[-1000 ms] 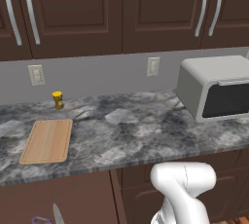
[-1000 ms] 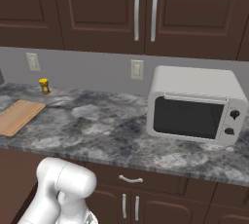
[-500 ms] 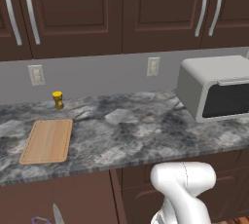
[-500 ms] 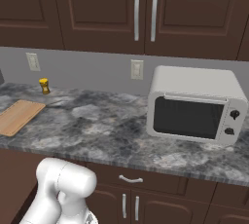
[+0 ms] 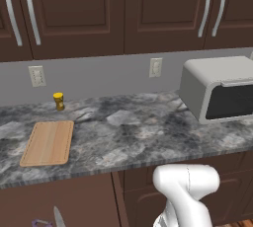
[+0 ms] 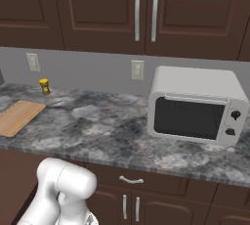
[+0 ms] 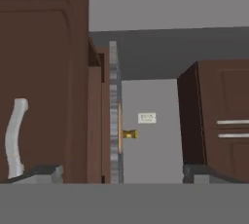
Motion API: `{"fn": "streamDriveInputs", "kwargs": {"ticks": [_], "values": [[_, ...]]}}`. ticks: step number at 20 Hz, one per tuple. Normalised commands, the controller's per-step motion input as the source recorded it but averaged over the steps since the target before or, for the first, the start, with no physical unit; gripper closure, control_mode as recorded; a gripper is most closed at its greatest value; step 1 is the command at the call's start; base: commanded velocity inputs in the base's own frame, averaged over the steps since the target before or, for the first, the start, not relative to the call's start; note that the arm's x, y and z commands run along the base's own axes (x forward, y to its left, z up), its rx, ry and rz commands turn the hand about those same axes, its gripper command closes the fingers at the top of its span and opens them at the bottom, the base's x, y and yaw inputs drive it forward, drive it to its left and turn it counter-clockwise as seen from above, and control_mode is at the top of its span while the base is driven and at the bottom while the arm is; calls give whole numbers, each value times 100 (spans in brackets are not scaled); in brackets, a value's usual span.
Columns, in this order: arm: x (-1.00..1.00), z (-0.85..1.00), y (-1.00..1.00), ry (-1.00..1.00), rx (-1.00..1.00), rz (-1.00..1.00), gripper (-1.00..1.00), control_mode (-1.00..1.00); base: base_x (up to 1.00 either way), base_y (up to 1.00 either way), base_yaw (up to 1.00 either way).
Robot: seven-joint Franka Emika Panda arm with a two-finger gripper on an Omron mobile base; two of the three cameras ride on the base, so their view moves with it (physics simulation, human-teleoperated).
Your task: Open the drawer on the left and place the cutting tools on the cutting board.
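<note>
Entry: claw (image 7: 120,172) now stands wide apart, nothing between the jaws. A second ago it was far narrower, so you have just let go. The base views are unchanged over that second.

Observed, hand view (rolled on its side):
- The drawer (image 7: 48,72) front lies to one side of the claw. Its silver handle (image 7: 14,138) is just outside one fingertip (image 7: 41,173) and touches neither.
- Ahead of the claw, past the tabletop (image 7: 114,121) edge, the cutting board (image 7: 119,130) shows edge-on. It is well apart from the claw, with a small yellow jar (image 7: 129,134) beyond it.

Observed, left base view:
- Knife (image 5: 58,217) and purple-handled tool (image 5: 40,223) lie side by side below the tabletop edge. The drawer reads as already pulled out.
- Neither tool is on the board. How far they sit from the claw you cannot tell.

Judgement: the opening step looks finished, and releasing the handle frees you for the first pick. Next move calls for clearing the handle, then reorienting downward over the knife. Watch the drawer front when you swing.
</note>
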Motion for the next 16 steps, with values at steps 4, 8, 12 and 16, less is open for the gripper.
{"fn": "streamDriveInputs", "kwargs": {"ticks": [4, 8, 12, 16], "values": [[-4, 79, -28, 0, 5, -3, -100, -100, 0, 0, 0], [-1, 79, -29, 0, 5, -3, -100, -100, 0, 0, 0], [0, 77, -29, 0, 4, -2, -100, -100, 0, 0, 0], [0, 69, -30, 0, 3, -1, -100, -100, 0, 0, 0]]}}
